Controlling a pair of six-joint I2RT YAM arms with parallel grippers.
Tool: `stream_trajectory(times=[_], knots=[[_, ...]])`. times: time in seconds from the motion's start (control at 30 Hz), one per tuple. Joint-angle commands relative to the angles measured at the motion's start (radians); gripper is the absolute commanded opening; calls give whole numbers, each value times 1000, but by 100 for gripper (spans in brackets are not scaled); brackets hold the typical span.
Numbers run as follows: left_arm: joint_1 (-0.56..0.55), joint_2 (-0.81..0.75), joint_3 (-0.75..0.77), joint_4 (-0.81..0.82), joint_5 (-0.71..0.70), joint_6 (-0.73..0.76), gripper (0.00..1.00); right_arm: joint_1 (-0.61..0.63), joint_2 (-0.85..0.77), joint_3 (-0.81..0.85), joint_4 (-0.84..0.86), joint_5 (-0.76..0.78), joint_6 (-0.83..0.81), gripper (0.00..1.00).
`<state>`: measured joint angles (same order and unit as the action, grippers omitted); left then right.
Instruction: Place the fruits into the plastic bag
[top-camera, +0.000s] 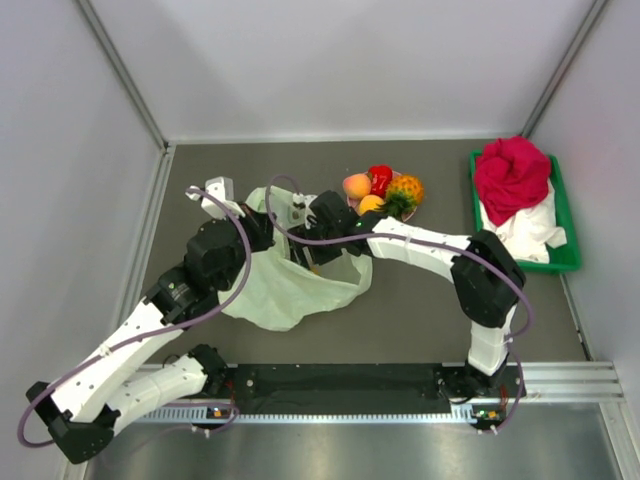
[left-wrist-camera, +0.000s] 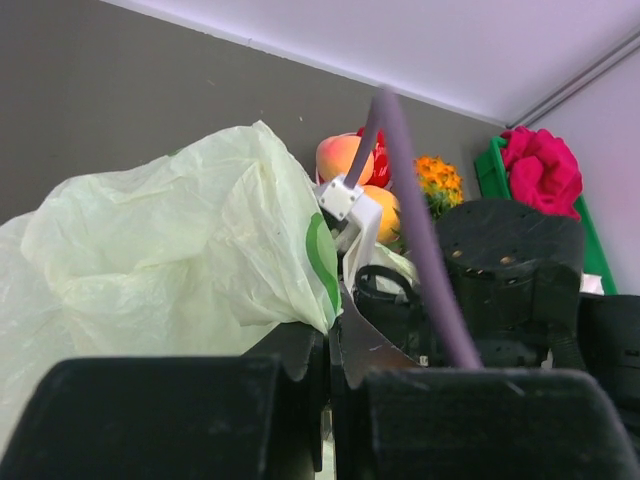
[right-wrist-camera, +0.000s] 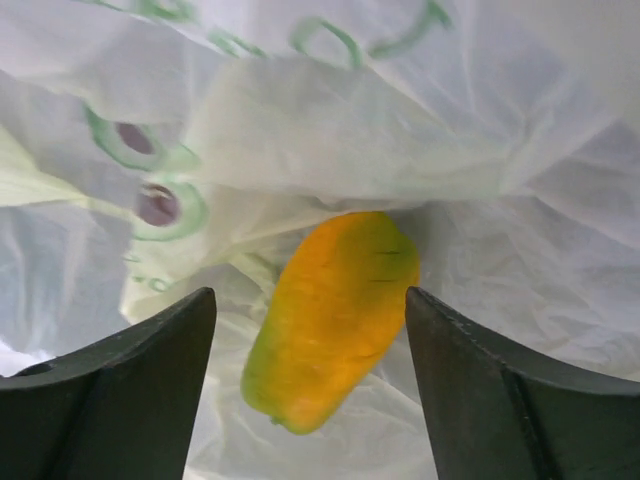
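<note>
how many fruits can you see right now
5. Four cluster beyond the plastic bag: a peach-coloured fruit, a red fruit, an orange fruit, a pineapple. A yellow-orange fruit lies inside the bag. Others may be hidden there.

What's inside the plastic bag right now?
One orange-yellow mango with green patches lies inside the plastic bag, between the open fingers of the right hand. Folds of film hide the rest of the interior, so more fruit cannot be ruled out.

White arms, black joints, purple cables.
</note>
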<state>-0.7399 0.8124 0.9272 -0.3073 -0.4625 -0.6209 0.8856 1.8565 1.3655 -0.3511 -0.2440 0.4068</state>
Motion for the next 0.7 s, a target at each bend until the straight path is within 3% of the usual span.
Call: stream_trajectory(times=[0.0,0.2,0.43,0.67], knots=[[2,11,7,40,7,23,0,9,-23,96,-5,-23,-8,78],[1,-1,-5,33,4,12,0,1,-48,112,-17,-14,12,84],[2,-5,-4,33,-13,16,0,-43,-131,55,17,-52,38,81],[2,-22,-11,19,-50,20,0,-51,-406,-25,6,8,-14,80]])
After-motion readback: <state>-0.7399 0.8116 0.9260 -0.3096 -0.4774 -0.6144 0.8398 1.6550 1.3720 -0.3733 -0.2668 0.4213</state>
